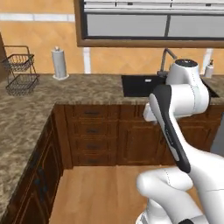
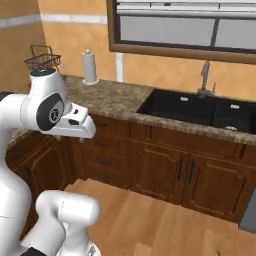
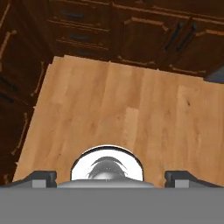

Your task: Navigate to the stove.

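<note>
Corner kitchen here: wire basket (image 1: pixel 19 70) and paper towel roll (image 1: pixel 59 63) on the granite worktop (image 1: pixel 87 85), black sink (image 2: pixel 200 109) further right. Can't spot the stove from here. Tool (image 3: pixel 109 176) hangs over wood floor (image 3: pixel 131 118), fingers wide apart, holding nothing

The arm (image 1: pixel 175 118) hides part of the black sink (image 1: pixel 140 85) in the left base view (its right basin mostly gone). The wire basket (image 2: pixel 42 57) sits partly behind the arm's wrist in the right base view. The window (image 2: pixel 185 27) is cut by the top edge.
</note>
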